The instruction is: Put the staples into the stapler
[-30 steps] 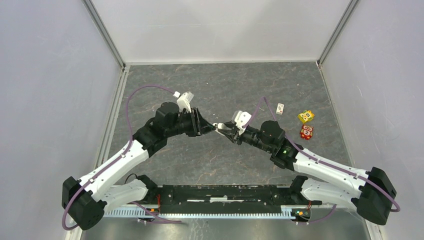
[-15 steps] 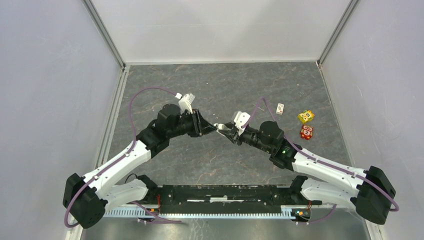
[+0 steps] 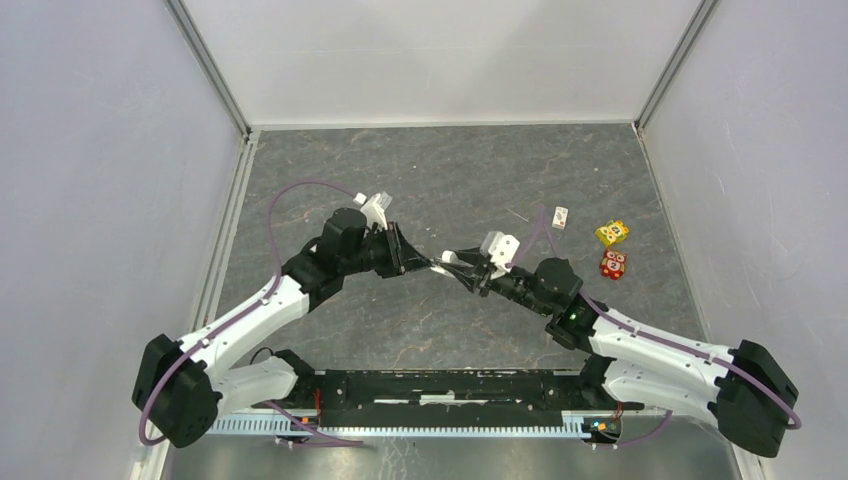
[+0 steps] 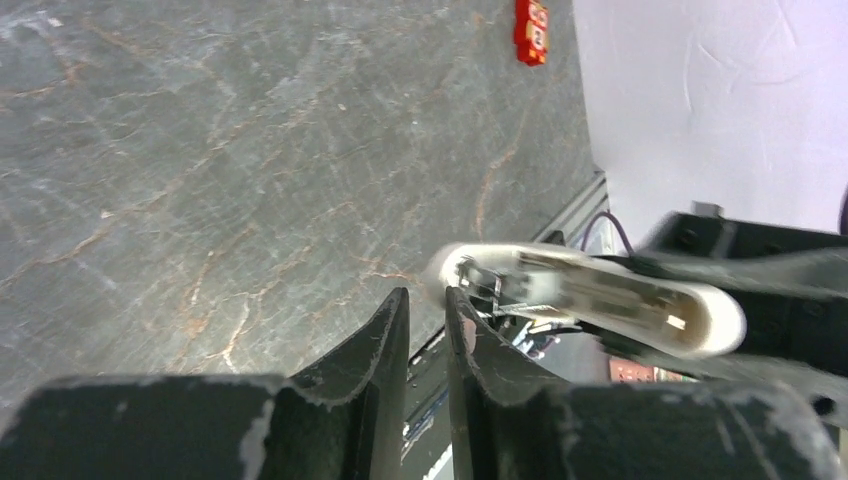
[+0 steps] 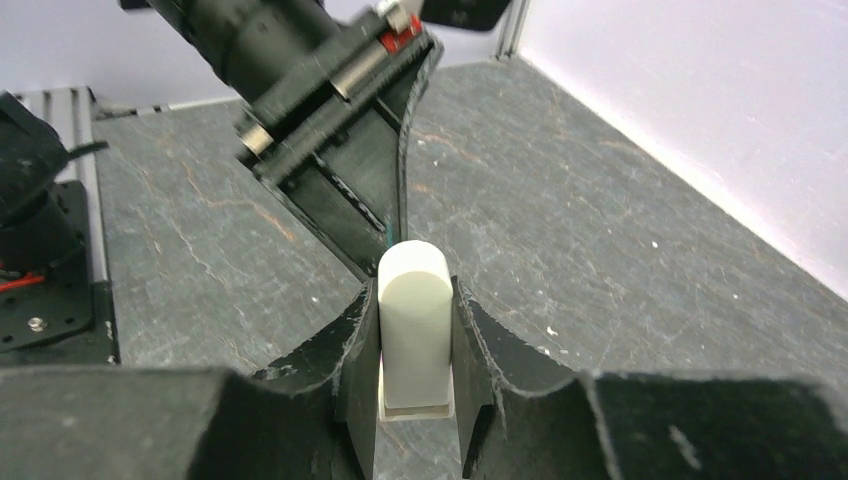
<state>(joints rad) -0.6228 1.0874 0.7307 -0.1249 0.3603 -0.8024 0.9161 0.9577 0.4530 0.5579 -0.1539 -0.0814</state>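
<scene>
A white stapler (image 3: 453, 258) hangs above the middle of the table, with my right gripper (image 3: 472, 268) shut on it. In the right wrist view its rounded end (image 5: 415, 320) sits between the fingers of the right gripper (image 5: 415, 288). My left gripper (image 3: 430, 260) meets the stapler's free tip. In the left wrist view the stapler (image 4: 590, 298) shows its metal front end just beyond the left gripper (image 4: 425, 296). A narrow gap stands between those two fingers, and I see nothing in it. The staples themselves do not show. Their small whitish box (image 3: 560, 216) lies on the table at the back right.
A yellow cartoon-face cube (image 3: 612, 233) and a red one (image 3: 613, 265) lie near the right wall; the red cube (image 4: 531, 18) also appears in the left wrist view. White walls enclose the dark stone-patterned table (image 3: 420, 170) on three sides.
The left gripper's jaws have narrowed and it has moved slightly lower, still at the stapler's tip. The right gripper has barely moved, still holding the stapler.
</scene>
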